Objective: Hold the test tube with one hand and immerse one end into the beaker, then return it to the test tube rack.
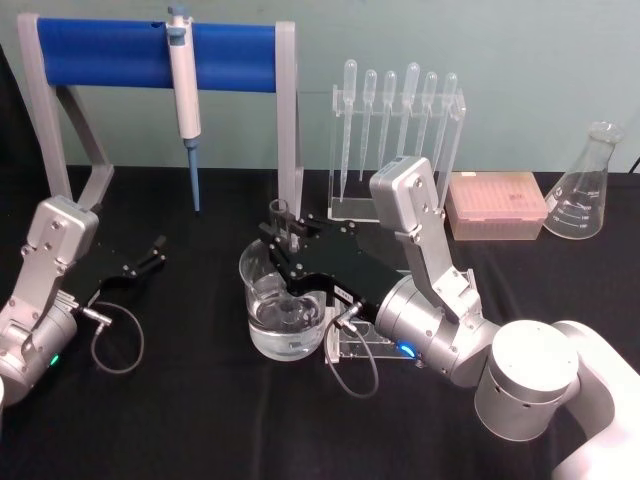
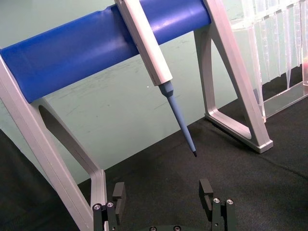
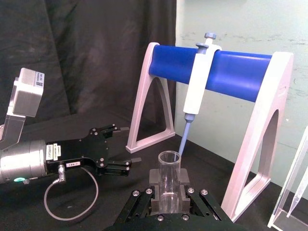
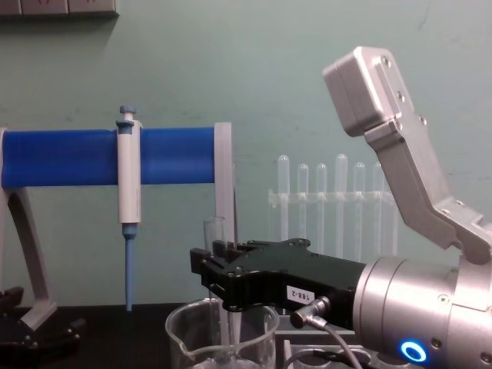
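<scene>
My right gripper (image 1: 287,243) is shut on the test tube (image 1: 281,212), a clear glass tube held upright with its open rim on top. It hangs over the beaker (image 1: 283,318), a wide glass vessel with some water in it. In the chest view the test tube (image 4: 214,234) runs down past the black fingers and its lower part sits inside the beaker (image 4: 184,338). The right wrist view shows the test tube (image 3: 169,175) clamped between the fingers (image 3: 153,179). My left gripper (image 1: 152,253) rests open on the table at the left, apart from everything.
A blue-barred stand (image 1: 120,50) at the back left carries a white-and-blue micropipette (image 1: 185,90). Behind the beaker stands a clear rack of plastic pipettes (image 1: 400,110). An orange tip box (image 1: 497,205) and a glass flask (image 1: 588,185) stand at the back right. A clear acrylic holder (image 1: 352,345) sits beside the beaker.
</scene>
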